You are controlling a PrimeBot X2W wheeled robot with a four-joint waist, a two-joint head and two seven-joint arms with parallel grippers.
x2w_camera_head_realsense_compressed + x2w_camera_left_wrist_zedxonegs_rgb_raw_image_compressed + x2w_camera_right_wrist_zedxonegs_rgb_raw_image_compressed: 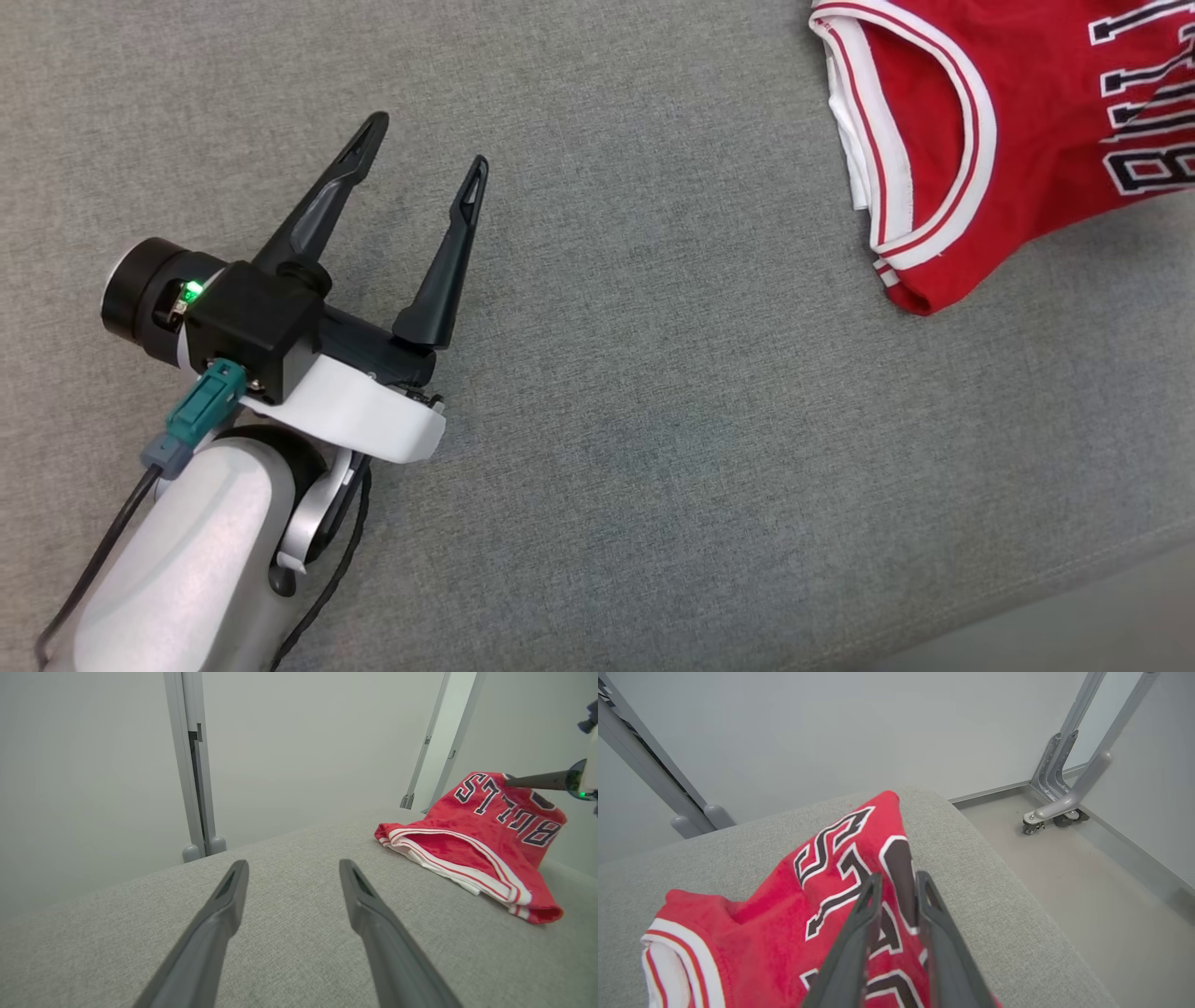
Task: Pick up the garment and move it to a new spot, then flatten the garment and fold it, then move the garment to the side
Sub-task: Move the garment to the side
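Where its two long dark fingers press almost together, the right claw [899, 879] pinches a fold of the red sleeveless basketball jersey [775, 933], a knit top with white-and-red trim and dark, white-edged lettering. A strip of that lettering shows in the narrow slit between the fingers. Seen from the left wrist, the cloth rises in a peak to the pinched spot, while its lower edge and neckline rest on the grey woven-fabric tabletop [653, 420]. In the head view the jersey lies at the 2 o'clock corner, running off the top and right edges. The left claw [428, 143] sits well apart from it at 9 o'clock, its fingers spread wide with nothing between them, pointing toward 1 o'clock. Beyond the tabletop's edge, at 2 o'clock in the right wrist view, a grey metal frame leg on a castor [1052, 812] stands on the pale floor [1064, 872] by a plain grey wall [878, 728].
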